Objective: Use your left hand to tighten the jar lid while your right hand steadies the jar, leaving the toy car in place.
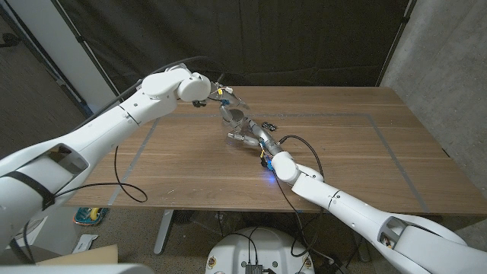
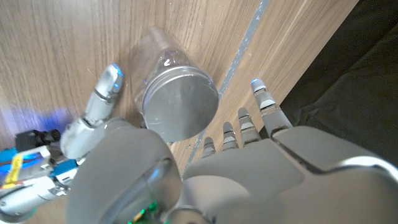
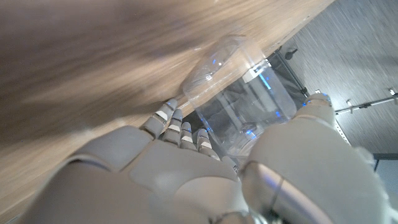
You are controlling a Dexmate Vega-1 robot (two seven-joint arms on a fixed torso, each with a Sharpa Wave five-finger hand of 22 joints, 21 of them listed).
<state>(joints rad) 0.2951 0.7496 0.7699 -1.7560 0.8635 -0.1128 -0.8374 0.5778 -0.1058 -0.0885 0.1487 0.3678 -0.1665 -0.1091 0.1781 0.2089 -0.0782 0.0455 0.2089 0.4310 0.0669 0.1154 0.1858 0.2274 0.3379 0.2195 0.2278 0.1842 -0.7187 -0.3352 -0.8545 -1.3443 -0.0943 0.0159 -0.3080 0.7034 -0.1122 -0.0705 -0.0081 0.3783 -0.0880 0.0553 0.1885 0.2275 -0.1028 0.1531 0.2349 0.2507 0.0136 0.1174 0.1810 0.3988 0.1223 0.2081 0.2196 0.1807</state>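
A clear jar (image 1: 233,116) with a silver metal lid (image 2: 180,104) stands upright on the wooden table (image 1: 342,152) near its middle. My right hand (image 1: 249,138) is open around the jar's clear body (image 3: 249,102), thumb on one side and fingers (image 3: 180,132) on the other. My left hand (image 1: 223,97) hovers just above and behind the lid, fingers (image 2: 261,99) spread and apart from it. One right-hand fingertip (image 2: 107,86) lies against the jar's side. A small dark toy car (image 1: 268,125) sits on the table just right of the jar, beside my right hand.
A grey tape outline (image 1: 384,137) marks a rectangle on the tabletop. A black cable (image 1: 304,148) loops over the table by my right wrist. A dark curtain hangs behind the far edge. A colourful object (image 1: 90,215) lies on the floor at left.
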